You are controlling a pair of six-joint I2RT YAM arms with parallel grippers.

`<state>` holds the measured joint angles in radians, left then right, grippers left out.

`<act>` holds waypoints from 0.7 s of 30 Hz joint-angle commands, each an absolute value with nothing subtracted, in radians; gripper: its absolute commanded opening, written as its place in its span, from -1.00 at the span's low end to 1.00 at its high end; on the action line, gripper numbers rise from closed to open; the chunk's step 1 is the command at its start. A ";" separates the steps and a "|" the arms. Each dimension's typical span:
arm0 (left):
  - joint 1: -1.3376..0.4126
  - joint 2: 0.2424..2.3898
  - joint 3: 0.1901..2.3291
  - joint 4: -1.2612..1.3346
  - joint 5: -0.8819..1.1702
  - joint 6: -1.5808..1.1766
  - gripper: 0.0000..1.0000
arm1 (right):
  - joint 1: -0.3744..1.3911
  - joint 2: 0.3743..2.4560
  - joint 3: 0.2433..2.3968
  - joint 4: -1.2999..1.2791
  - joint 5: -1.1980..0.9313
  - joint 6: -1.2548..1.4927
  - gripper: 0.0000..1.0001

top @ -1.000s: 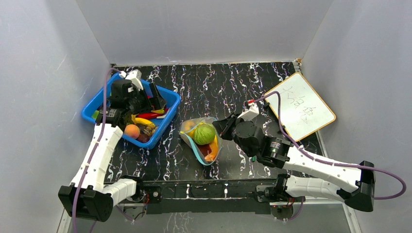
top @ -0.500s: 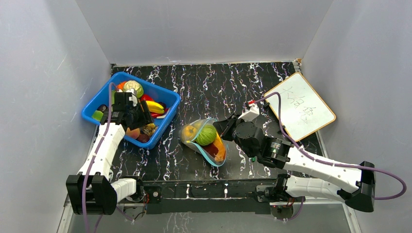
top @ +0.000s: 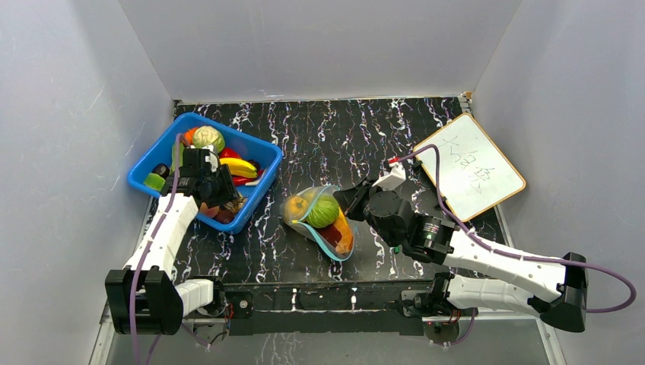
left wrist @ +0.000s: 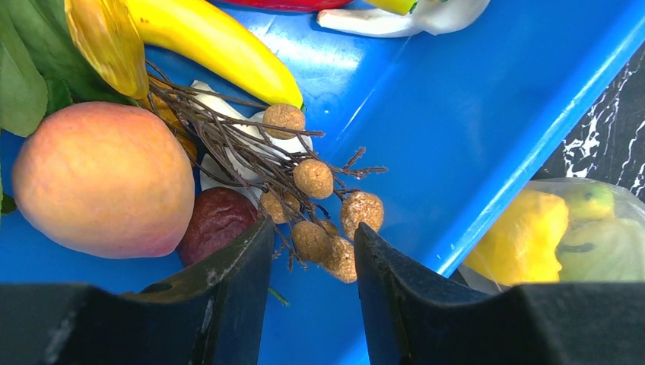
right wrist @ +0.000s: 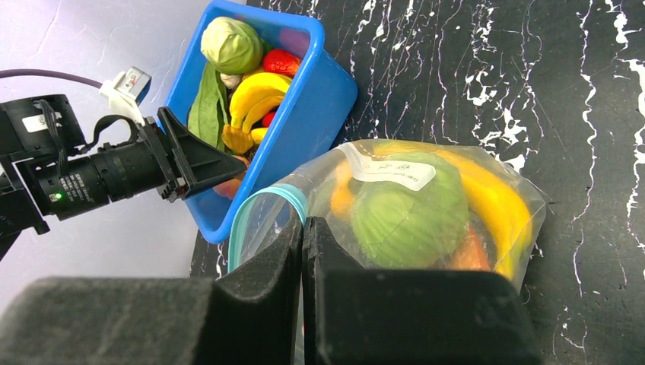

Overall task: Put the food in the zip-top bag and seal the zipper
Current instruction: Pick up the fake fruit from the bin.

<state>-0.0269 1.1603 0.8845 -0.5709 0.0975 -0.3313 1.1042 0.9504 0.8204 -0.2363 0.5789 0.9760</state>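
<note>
Left tool [left wrist: 310,262] is lowered into the blue bin [left wrist: 426,114] at the 10 o'clock side of the surface [top: 342,137]. Its jaws are set partly spread on either side of a twig cluster [left wrist: 316,179] of brown berries. Whether the berries are actually pressed cannot be told. The twigs are seen running under a banana [left wrist: 213,49] and beside a peach [left wrist: 103,179]. Risk noted: if only loose berries are caught, the thin stems could slip out on lifting, or tangled neighbours could be dragged over the bin wall. The zip-top bag [top: 323,217] lies on its side near the centre of the surface, at 4 o'clock from the bin, already bulging with a green piece [right wrist: 411,213] and yellow and orange food. Right tool [right wrist: 303,228] is pressed together, pinching the bag's rim at the teal zipper [right wrist: 268,199]. Risk noted: the mouth is held at one point only, so it could sag shut before the cluster is brought over. With so little room left, pieces could be pushed out, or the zipper kept from closing along its length.
</note>
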 commanded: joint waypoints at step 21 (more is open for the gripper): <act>-0.020 1.102 1.001 -0.648 0.180 -0.312 -0.96 | 1.105 0.980 0.933 -0.255 0.637 1.003 -1.00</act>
<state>-0.0269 1.1549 0.9237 -0.6067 0.1513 -0.3241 1.1042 0.9745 0.8425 -0.2546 0.5823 0.9932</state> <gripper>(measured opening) 0.111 0.009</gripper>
